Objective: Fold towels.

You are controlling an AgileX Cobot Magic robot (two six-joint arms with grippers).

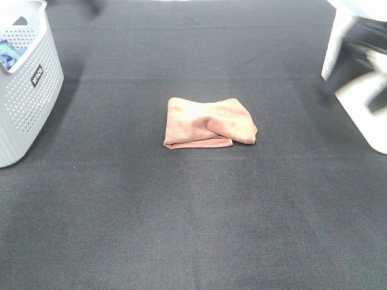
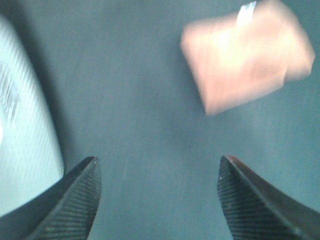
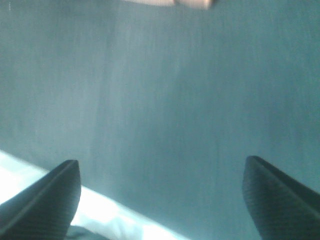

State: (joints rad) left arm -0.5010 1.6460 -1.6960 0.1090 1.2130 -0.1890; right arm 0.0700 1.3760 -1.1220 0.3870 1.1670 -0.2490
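Folded towel [image 1: 208, 124] well beyond both end effectors

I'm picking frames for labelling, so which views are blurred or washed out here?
Exterior high: the folded terracotta microfiber towel is fairly sharp, though the right arm at the edge is motion-smeared. Left wrist: the towel is smeared and overexposed, while the open left gripper is crisper. Right wrist: soft overall, bright glare beside the open right gripper.

Towel [image 1: 208, 124]: soft, matt cloth. Table [image 1: 193, 229]: dark woven fabric, matt. Basket [image 1: 30, 90]: perforated plastic. Left fingers [image 2: 75, 205]: ribbed, matt.
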